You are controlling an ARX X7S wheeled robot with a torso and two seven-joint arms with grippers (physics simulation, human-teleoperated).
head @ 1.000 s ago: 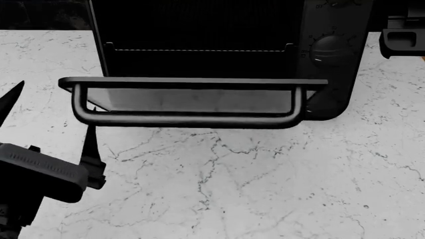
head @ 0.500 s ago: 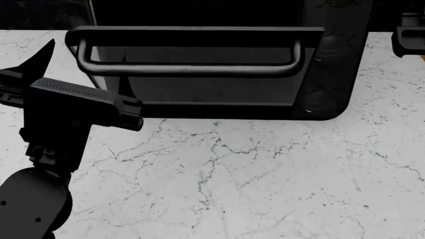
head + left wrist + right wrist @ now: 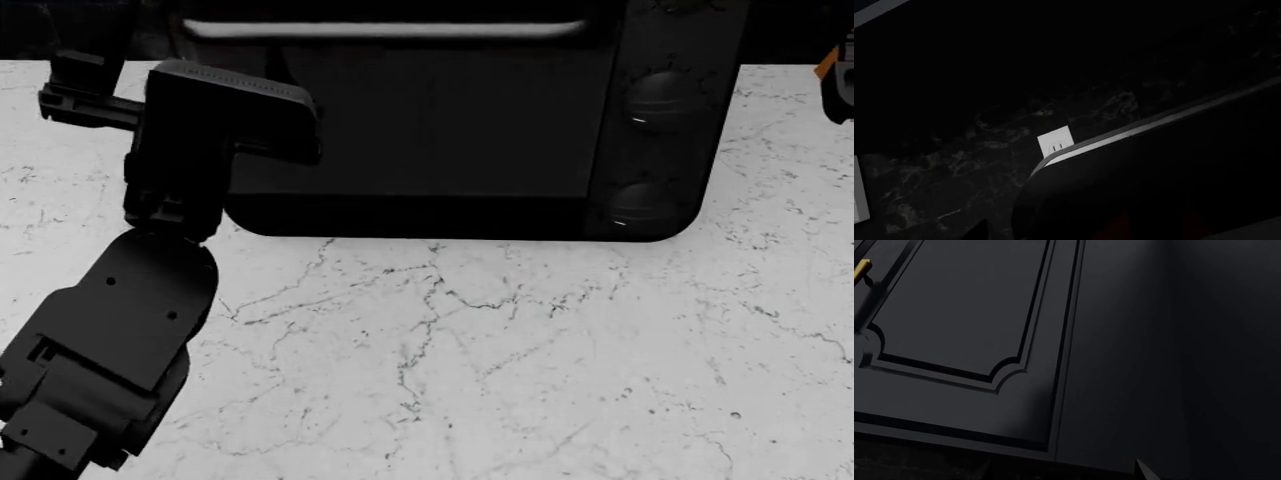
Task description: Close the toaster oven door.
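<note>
The left arm (image 3: 120, 330) is reaching forward and up at the head view's left side, its wrist block (image 3: 220, 100) raised. The left gripper's jaws are showing dimly, open. A sliver of the right arm (image 3: 841, 75) is showing at the right edge.

White marble surface (image 3: 534, 360) with fine grey veining, spread across the head view; dark speckled stone backsplash (image 3: 954, 165) in the left wrist view, a white wall outlet (image 3: 1055, 141) set in it. Dark panelled cabinet door (image 3: 954, 315) fills the right wrist view; gold handle (image 3: 861, 269) at its edge.

No readable text shows in any view. The boxy matte-black toaster oven (image 3: 441, 120) bears only illegible marks above its knobs.
</note>
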